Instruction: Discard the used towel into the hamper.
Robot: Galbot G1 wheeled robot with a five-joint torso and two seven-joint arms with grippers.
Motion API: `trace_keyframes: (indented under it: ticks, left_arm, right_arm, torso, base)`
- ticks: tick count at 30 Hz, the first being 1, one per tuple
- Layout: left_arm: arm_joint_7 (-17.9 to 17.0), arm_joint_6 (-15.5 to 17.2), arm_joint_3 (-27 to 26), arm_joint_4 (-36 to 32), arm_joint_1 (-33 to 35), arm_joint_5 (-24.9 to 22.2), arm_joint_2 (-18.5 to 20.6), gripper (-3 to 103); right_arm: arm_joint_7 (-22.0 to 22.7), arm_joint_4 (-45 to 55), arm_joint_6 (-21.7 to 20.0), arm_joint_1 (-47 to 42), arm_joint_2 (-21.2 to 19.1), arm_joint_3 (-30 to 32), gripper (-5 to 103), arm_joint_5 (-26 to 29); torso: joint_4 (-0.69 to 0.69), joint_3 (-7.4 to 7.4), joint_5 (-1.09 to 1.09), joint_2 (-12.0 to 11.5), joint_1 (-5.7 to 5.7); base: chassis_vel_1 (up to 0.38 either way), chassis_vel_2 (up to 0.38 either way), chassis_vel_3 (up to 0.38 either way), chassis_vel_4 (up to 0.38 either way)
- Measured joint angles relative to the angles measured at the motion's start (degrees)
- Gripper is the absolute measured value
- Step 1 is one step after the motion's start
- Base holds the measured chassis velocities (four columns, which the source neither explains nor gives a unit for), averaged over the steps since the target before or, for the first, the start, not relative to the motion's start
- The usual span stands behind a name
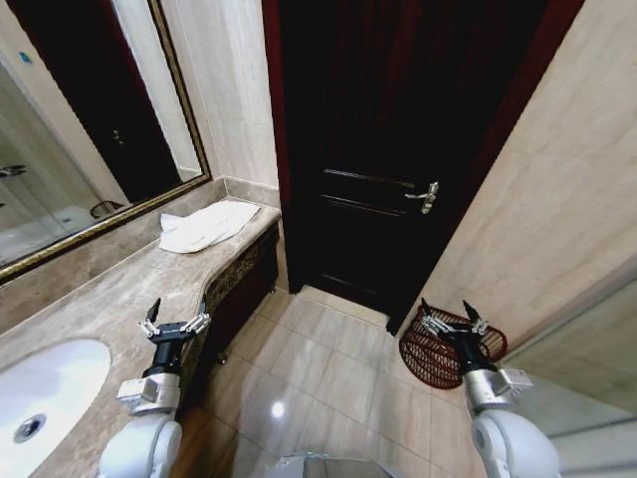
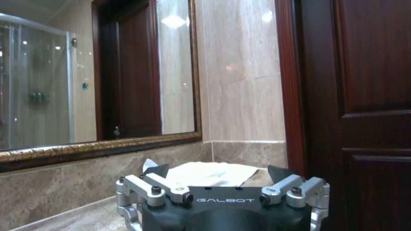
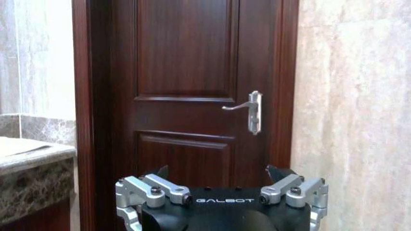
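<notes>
We take the dark door [image 1: 383,149] as our landmark. The used towel [image 1: 207,226] lies crumpled on the far end of the counter [image 1: 119,289], just to the left of the door frame and below the mirror [image 1: 70,119]; we judge it was simply dropped there after use, since it sits loose and unfolded, near the counter's edge. The hamper [image 1: 438,349] stands on the floor [image 1: 328,368] to the right of the door, upright by the wall [image 1: 557,199], so its open mouth faces up.

Our left gripper [image 1: 175,321] hangs over the counter, well short of the towel, with its fingers spread wide and nothing between them; in the left wrist view the towel [image 2: 212,173] sits straight ahead past that left gripper [image 2: 218,174], which suggests we are lined up for a reach. Our right gripper [image 1: 453,321] hovers above the hamper, to the door's right, likewise spread and empty; its wrist view faces the door [image 3: 186,72] squarely, beyond the right gripper [image 3: 218,173]. The towel is not yet grasped, so we judge the task is at its start.
</notes>
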Motion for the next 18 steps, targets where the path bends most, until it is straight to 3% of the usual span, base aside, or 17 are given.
trace_keyframes:
  ticks: [18]
  left_arm:
    - [0.23,-0.21,0.10,-0.05,0.05,0.51,-0.12,100]
  right_arm:
    - [-0.07,-0.34,-0.02,0.17,-0.02,0.13,100,0.07]
  torso:
    - [0.00,0.00,-0.02,0.00,0.00]
  base:
    - [-0.033,0.169,0.171,-0.041]
